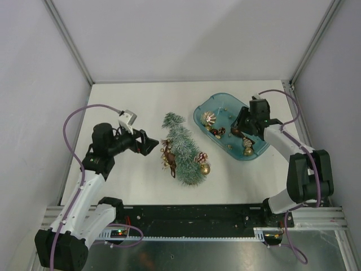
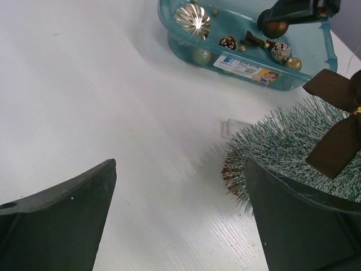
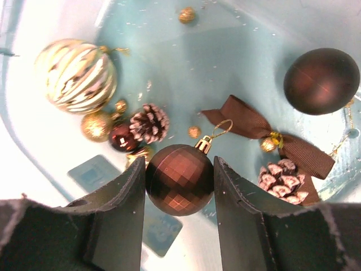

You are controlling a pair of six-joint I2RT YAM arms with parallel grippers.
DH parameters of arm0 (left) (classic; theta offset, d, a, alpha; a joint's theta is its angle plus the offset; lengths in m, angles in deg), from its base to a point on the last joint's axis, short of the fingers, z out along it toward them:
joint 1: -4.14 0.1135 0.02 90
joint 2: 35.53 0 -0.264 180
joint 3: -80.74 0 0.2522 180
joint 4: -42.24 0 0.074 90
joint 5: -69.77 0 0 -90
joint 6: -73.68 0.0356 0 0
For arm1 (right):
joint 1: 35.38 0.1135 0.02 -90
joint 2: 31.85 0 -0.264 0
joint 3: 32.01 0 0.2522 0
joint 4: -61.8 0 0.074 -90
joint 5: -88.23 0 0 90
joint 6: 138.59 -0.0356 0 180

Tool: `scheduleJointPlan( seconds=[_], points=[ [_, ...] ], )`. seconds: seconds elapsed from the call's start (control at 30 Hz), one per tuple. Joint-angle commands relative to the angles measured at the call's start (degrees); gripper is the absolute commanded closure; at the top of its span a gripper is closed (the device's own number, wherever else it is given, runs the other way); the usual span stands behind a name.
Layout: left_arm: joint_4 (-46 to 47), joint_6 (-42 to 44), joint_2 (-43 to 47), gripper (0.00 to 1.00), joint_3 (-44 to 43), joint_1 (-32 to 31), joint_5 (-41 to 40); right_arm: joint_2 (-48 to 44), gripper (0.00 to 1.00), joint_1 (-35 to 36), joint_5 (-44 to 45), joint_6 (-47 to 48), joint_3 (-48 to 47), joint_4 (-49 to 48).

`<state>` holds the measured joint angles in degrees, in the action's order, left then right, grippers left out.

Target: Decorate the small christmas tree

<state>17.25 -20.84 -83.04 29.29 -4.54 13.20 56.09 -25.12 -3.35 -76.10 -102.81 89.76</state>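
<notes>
Beside the small christmas tree (image 1: 183,148) (probably light; hold its base (image 2: 227,176)) the left gripper (image 2: 179,166) gapes empty; the right gripper (image 3: 179,164) clamps 1 bauble (image 3: 179,183).

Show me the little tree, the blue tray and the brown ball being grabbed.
small christmas tree (image 1: 185,151), top view, middle of its bristly body.
teal tray (image 1: 225,103), top view, bare floor near far rim.
faceted brown ball (image 3: 179,179), right wrist view, centre of its surface.
</notes>
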Motion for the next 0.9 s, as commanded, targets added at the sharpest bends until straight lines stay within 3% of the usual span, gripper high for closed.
scheduleJointPlan(
  seconds=[0.0, 0.2, 0.37, 0.5, 0.63, 0.77, 0.87],
  points=[
    [2.3, 0.2, 0.9, 0.00, 0.5, 0.6, 3.8, -7.6, 0.79, -2.0, -7.5, -0.8, -1.7, 0.5],
    [2.9, 2.8, 0.8, 0.00, 2.3, -0.1, 7.3, -17.6, 0.76, -7.0, -25.3, -2.0, 1.5, -1.7],
    [3.6, 3.8, 0.7, 0.00, 3.1, -0.3, 7.9, -22.2, 0.74, -9.3, -33.7, -7.1, 5.4, -7.0],
    [3.8, 4.3, 0.9, 0.00, 3.0, -0.5, 9.2, -23.5, 0.73, -9.7, -45.0, -14.0, 8.7, -16.6],
    [4.1, 5.2, 0.8, 0.00, 3.0, -1.0, 10.6, -24.6, 0.71, -9.7, -54.7, -24.9, 13.3, -32.5],
    [4.3, 6.3, 1.0, 0.00, 2.9, -1.3, 10.8, -25.2, 0.69, -9.7, -57.1, -32.1, 16.3, -42.4],
    [4.4, 6.4, 1.4, 0.00, 3.0, -1.3, 10.9, -25.0, 0.71, -11.9, -52.2, -27.9, 16.6, -33.7]
  ],
)
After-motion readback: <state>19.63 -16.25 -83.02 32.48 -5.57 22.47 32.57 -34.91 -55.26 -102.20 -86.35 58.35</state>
